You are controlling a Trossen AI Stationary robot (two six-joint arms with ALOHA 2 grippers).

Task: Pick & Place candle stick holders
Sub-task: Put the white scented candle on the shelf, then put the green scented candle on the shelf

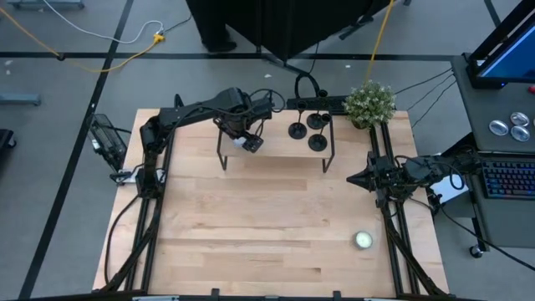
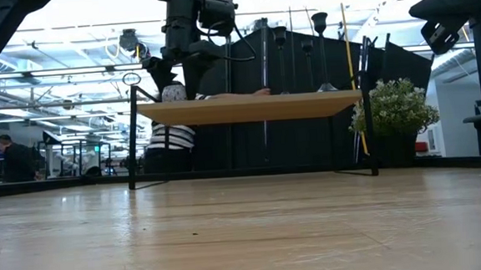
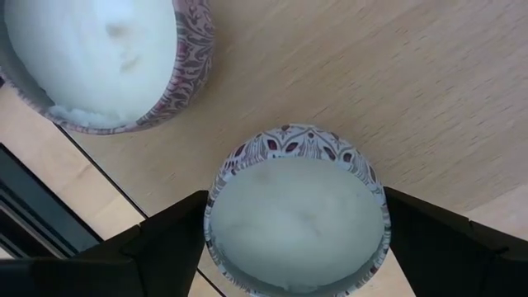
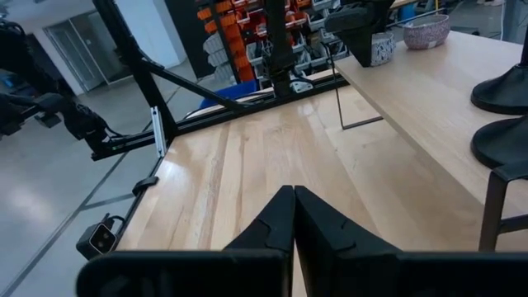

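While the left arm reaches over the raised wooden shelf [image 1: 276, 144] at the back of the counter [image 1: 267, 234], the left pincer [image 3: 295, 239] stands over the shelf's left end with its fingers spread wide on either side of a small patterned tin candle [image 3: 295, 219] filled with white wax. The fingers sit just beside the tin's rim; whether they press on it cannot be told. A second patterned candle [image 3: 103, 58] rests on the shelf just beside the first.

Three black candle stick holders [image 1: 311, 130] stand on the right half of the shelf, close together, well apart from the left pincer. From the right wrist view two of their round bases show at the shelf's near edge.

At the counter's right edge the right arm waits, and the right pincer [image 4: 294, 216] is closed tight with nothing between its fingers, pointing across the bare wood toward the shelf.

A small potted plant [image 1: 370, 104] sits at the back right corner, just beside the shelf. One round white tealight [image 1: 363, 241] lies alone near the front right of the counter. In the low view a person in a striped top [image 2: 171, 137] shows behind the shelf.
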